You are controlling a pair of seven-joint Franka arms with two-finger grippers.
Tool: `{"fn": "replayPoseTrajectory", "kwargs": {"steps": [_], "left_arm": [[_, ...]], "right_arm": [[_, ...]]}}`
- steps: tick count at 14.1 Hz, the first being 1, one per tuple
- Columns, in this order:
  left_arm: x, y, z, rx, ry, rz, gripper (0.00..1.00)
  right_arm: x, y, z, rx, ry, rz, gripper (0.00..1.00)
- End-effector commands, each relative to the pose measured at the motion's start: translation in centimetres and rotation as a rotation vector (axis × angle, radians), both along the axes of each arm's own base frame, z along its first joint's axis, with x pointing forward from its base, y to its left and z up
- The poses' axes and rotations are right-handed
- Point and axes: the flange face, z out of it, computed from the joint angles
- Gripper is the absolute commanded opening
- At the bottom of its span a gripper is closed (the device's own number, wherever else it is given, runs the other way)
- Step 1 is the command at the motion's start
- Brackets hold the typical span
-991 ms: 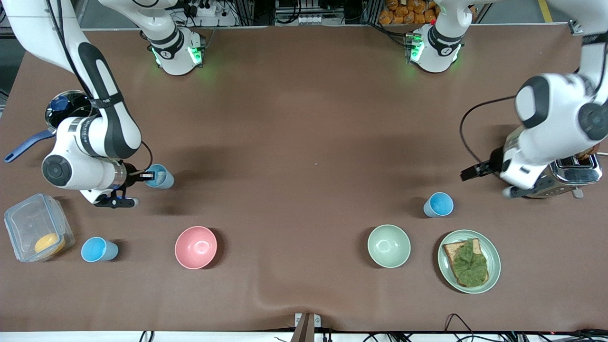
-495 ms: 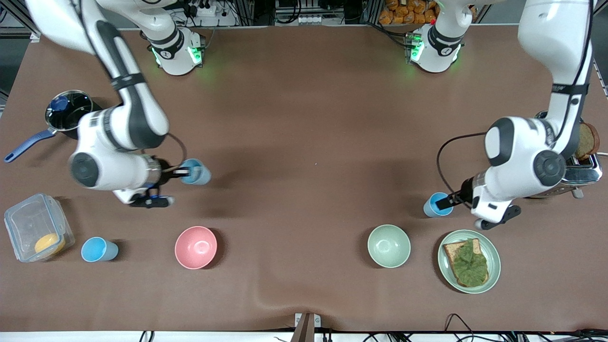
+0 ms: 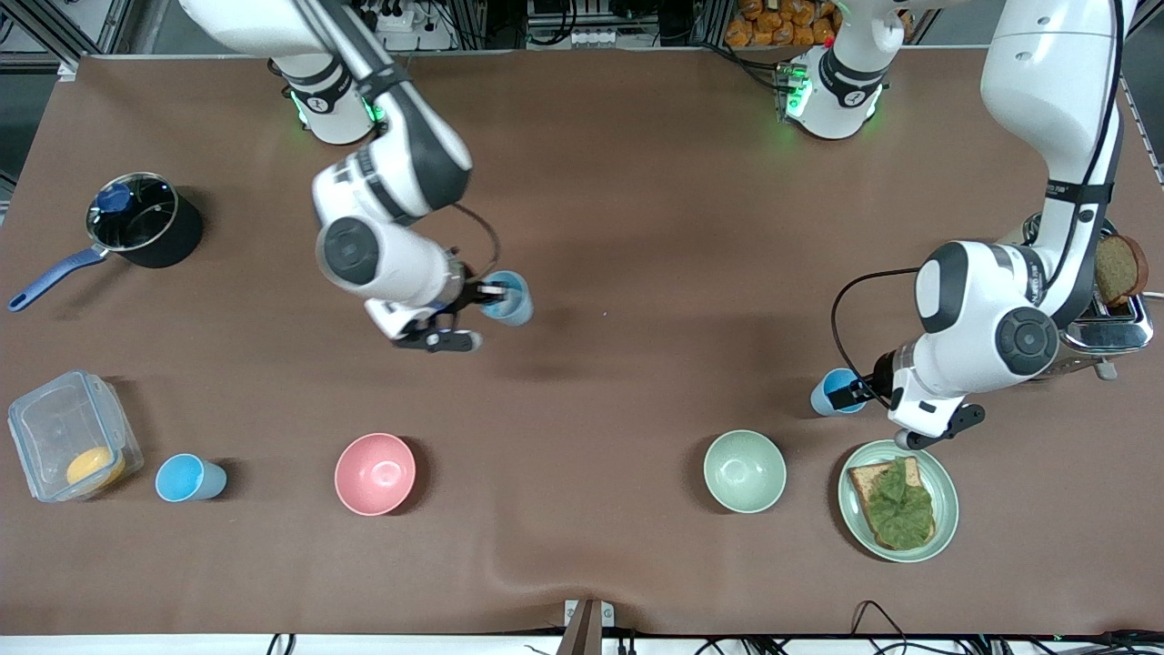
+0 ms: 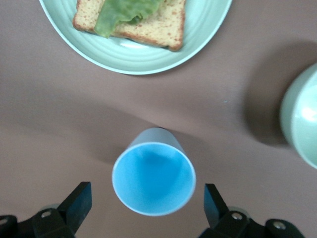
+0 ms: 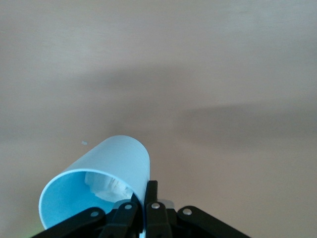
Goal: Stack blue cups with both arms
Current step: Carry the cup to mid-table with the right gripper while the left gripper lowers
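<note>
- Three blue cups show on or over the brown worktop, and nearest the front camera one of them, the lone cup, stands upright toward the right arm's end.
- At that lone cup's 9 o'clock in the front view is a clear lidded box with something orange inside; at its 3 o'clock sits a pink bowl.
- Toward the left arm's end, about level with the pink bowl, stand a pale green bowl and, at its 3 o'clock, a green plate carrying toast with lettuce.
- Slightly farther from the camera than the plate, the second cup stands upright on the worktop.
- The left pincer is still above this cup with its fingers spread wide, neither touching it.
- Up in the air over the bare middle of the worktop, the right pincer is clamped on the rim of the paler cup, which hangs tilted, its white patch visible inside in the right wrist view.
- Farther off, a toaster holding a slice of bread stands at the left arm's end.
- A black saucepan with a blue handle is at the right arm's end.
</note>
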Motion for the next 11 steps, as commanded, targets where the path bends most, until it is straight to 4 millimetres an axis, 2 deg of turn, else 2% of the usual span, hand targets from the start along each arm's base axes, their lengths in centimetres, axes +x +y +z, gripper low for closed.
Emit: {"fn": "replayPoseTrajectory", "kwargs": {"steps": [1,2,9,10,11], "left_arm": [[0.5,0.0,-1.5,0.032,0.02,-0.013,1.0],[0.4,0.0,-1.8,0.04,0.023,-0.021,1.0],[0.2,0.4,-2.1,0.042,0.04,-0.021,1.0],[0.1,0.4,-2.2,0.042,0.041,-0.021,1.0],[0.1,0.4,-2.3,0.043,0.044,-0.022,1.0]], "right_arm": [[-1.1,4.6,-3.2,0.01,-0.034,-0.093,0.0],[-1.7,6.1,-4.1,0.013,-0.065,-0.086,0.0],[-1.4,9.3,-8.9,-0.005,-0.198,0.0,0.0],[-1.4,9.5,-8.9,-0.008,-0.208,0.011,0.0],[-1.3,9.5,-8.8,-0.009,-0.208,0.004,0.2]]}}
